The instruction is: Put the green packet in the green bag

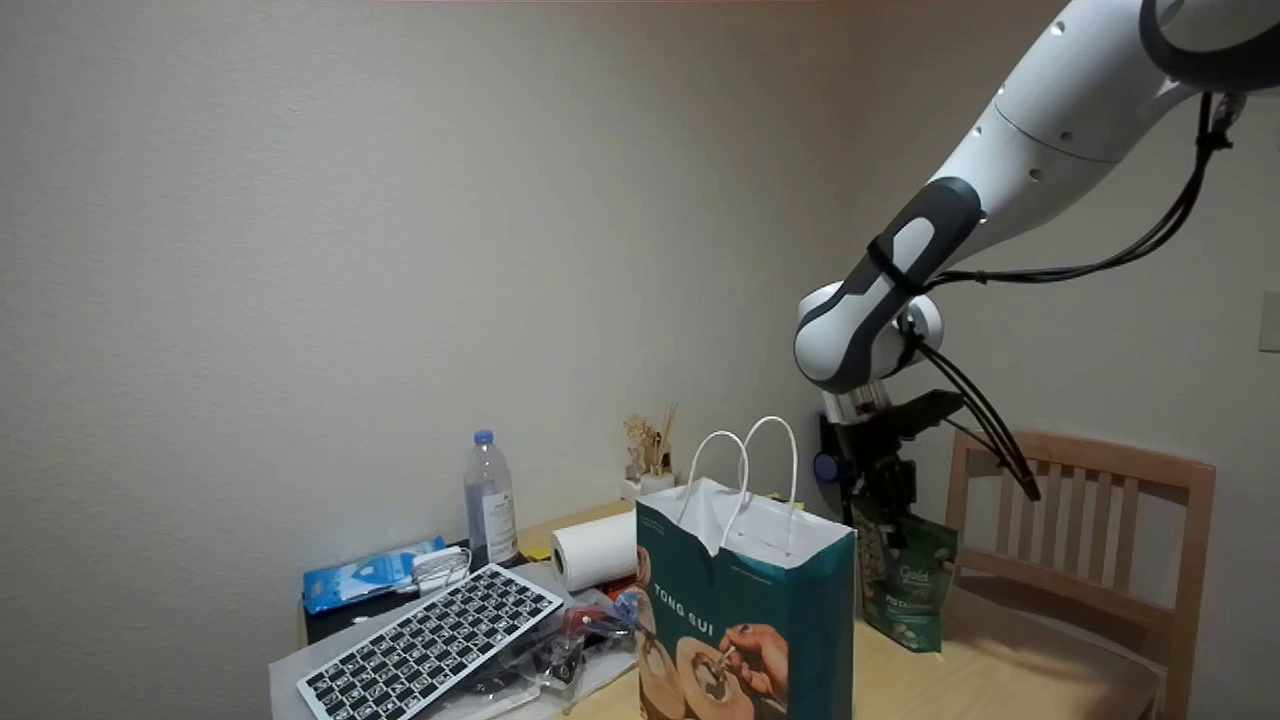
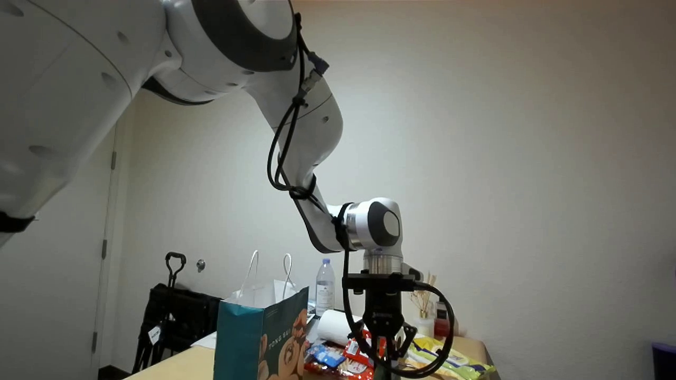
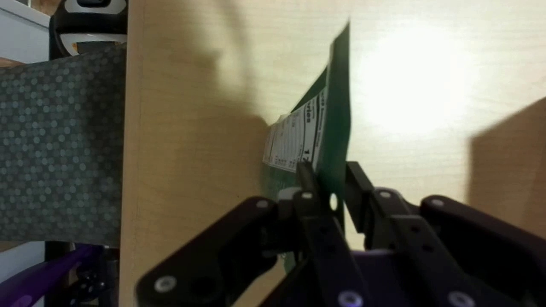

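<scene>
Pincer [image 3: 330, 170] closing on top strip of green snack pouch [image 1: 912, 595]. Pouch near-upright, slightly tilted; base touches worktop [image 1: 900, 690]. White printed label panel shows in wrist view. Pouch outside teal-green TONG SUI paper bag [image 1: 745, 600], off to its side. Bag upright, mouth up. Beyond bag in both exterior views: blue-capped bottle [image 1: 490, 500], white paper roll [image 1: 594, 550]. Black-and-white patterned board [image 1: 430, 645] tilted near roll. Slatted wooden chair [image 1: 1100, 462] behind pouch.

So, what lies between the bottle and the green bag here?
In an exterior view, a white paper roll shows between the bottle and the green bag, which hides part of the roll.
</scene>
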`<state>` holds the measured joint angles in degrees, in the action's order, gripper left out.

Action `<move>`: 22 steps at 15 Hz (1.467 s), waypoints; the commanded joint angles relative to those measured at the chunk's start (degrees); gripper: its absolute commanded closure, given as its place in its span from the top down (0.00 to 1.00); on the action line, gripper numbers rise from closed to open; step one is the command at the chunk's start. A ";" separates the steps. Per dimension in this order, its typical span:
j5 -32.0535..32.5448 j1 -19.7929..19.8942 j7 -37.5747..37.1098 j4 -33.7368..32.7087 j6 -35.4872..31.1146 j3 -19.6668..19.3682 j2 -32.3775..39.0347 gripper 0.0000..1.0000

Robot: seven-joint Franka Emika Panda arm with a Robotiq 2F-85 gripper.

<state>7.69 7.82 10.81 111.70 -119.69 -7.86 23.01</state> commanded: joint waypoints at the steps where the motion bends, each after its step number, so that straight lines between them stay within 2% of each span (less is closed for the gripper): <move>1: 1.88 0.53 0.81 -0.92 1.01 0.16 0.17 0.00; 7: 0.55 1.32 0.77 0.13 2.02 0.10 -1.97 0.00; 9: 0.48 1.10 0.72 1.99 3.15 0.16 -5.14 0.00; 12: 1.62 -0.30 -0.30 6.43 4.90 0.49 -13.65 0.00; 18: 2.35 -2.91 -2.84 11.31 11.58 2.23 -29.25 0.00; 20: 1.45 -2.90 -2.35 11.62 13.17 2.25 -31.40 0.00; 21: 0.82 -2.94 -1.22 8.87 12.45 2.25 -27.74 0.00; 22: 0.82 -2.98 -1.23 9.33 12.67 2.32 -29.01 0.02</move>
<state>8.53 4.80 9.58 121.15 -107.18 -5.59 -6.04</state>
